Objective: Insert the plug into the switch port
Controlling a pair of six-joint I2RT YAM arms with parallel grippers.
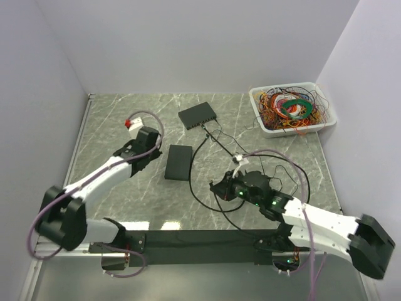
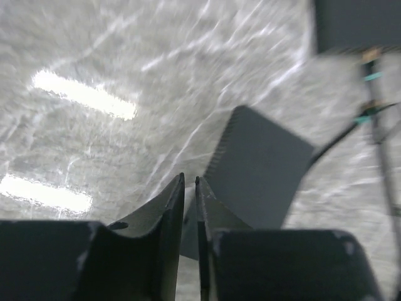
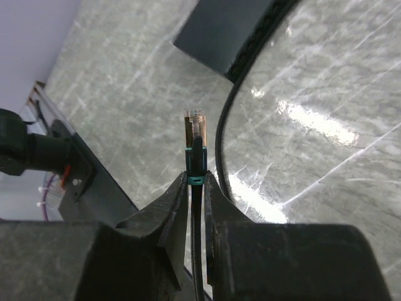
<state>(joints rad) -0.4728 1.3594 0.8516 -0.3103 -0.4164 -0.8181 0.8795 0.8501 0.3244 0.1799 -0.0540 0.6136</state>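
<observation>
My right gripper point(image 3: 196, 179) point(image 1: 220, 186) is shut on a thin black cable just behind its plug point(image 3: 195, 133). The plug has a clear copper-toned tip and a teal boot, and it sticks out past the fingertips above the table. A black switch point(image 1: 196, 116) point(image 2: 357, 24) lies at the back with cables plugged into its near side. A second flat black box point(image 1: 178, 162) point(image 2: 263, 166) point(image 3: 225, 31) lies between the arms. My left gripper point(image 2: 190, 179) point(image 1: 152, 152) hovers at that box's left edge, all but shut, with only a thin slit and nothing in it.
A white bin point(image 1: 293, 108) full of tangled coloured wires stands at the back right. Loose black cables point(image 1: 207, 157) loop from the switch across the marble table toward my right arm. A small red and white connector point(image 1: 131, 123) sits on my left wrist. White walls close in on three sides.
</observation>
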